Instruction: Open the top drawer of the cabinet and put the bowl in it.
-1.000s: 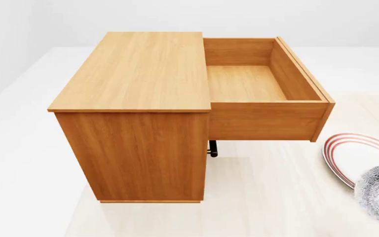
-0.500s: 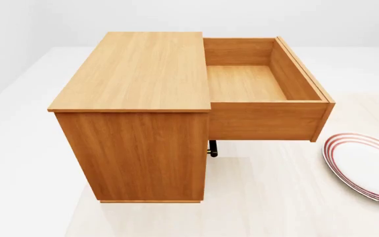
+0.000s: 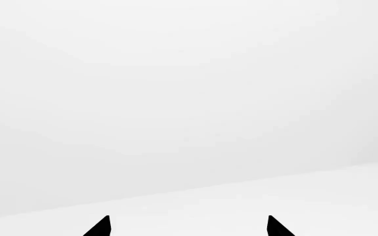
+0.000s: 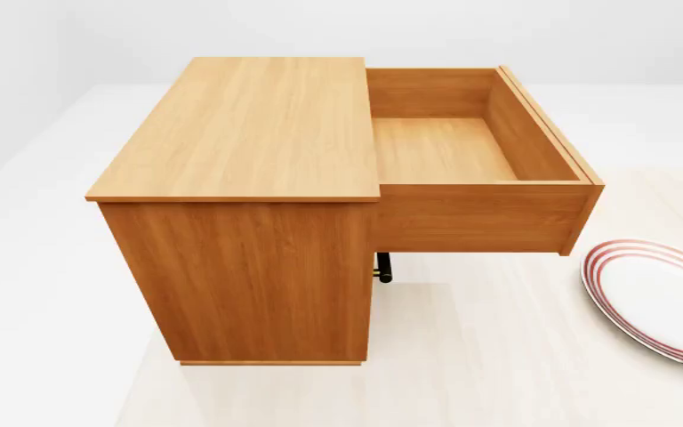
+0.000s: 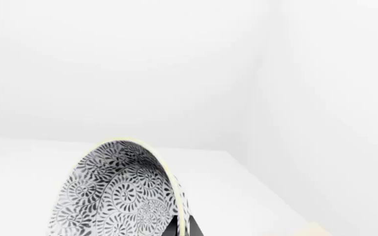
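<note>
Right hand grips bowl (top drawer open).

The top drawer stands pulled out at upper right of the head view, its inside bare and open from above. Its walls and the cabinet at centre bound it; a plate lies lower right.

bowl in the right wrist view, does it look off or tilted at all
Yes. The bowl is tipped steeply on edge, its patterned inside facing sideways, with the right gripper pinching its rim. It is out of the head view; the top drawer stands open, empty.
</note>
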Controlling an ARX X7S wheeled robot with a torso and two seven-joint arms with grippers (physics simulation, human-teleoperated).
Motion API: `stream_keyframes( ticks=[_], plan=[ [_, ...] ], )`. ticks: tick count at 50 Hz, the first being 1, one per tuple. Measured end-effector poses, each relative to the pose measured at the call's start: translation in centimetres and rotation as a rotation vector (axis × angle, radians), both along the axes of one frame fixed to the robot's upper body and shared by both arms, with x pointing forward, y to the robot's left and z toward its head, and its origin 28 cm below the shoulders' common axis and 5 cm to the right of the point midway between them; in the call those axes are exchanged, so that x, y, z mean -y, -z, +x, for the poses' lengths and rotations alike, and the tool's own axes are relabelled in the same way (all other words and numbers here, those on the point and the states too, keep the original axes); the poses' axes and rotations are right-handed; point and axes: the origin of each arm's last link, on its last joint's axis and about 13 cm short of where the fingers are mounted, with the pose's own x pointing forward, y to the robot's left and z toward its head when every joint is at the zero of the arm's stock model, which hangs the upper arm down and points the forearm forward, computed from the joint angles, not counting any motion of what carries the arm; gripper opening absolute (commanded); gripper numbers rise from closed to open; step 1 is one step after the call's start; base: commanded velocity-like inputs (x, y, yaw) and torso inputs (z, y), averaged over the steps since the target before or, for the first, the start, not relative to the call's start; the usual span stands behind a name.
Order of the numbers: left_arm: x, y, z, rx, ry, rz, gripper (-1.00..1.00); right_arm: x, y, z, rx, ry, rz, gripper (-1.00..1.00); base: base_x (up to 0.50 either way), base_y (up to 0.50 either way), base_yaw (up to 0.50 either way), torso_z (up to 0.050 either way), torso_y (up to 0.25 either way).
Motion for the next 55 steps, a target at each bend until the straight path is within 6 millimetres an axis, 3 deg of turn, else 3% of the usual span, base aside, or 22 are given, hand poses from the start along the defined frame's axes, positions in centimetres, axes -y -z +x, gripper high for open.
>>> stream_keyframes(
  ticks=[11, 28, 40, 55],
  plan=[
    [-0.1, 0.0, 0.0, 0.005, 0.012, -0.002, 1.00, -5.1, -0.3, 2.2, -0.113, -0.239, -0.105, -1.00, 0.00, 0.00, 0.00, 0.000, 0.000],
    [0.0, 0.0, 0.0, 0.007, 0.017, -0.003, 1.00, -10.7, 2.2, 4.1, -0.371, -0.447, -0.302, -1.00, 0.00, 0.00, 0.00, 0.000, 0.001],
    [-0.1, 0.0, 0.0, 0.010, 0.022, -0.007, 1.00, -12.0, 4.3, 5.3, -0.510, -0.449, -0.342, -1.00, 0.00, 0.00, 0.00, 0.000, 0.000],
    [-0.1, 0.1, -0.1, 0.018, 0.030, -0.009, 1.00, -11.7, 7.6, 7.0, -0.595, -0.379, -0.325, -1.00, 0.00, 0.00, 0.00, 0.000, 0.001]
  ],
)
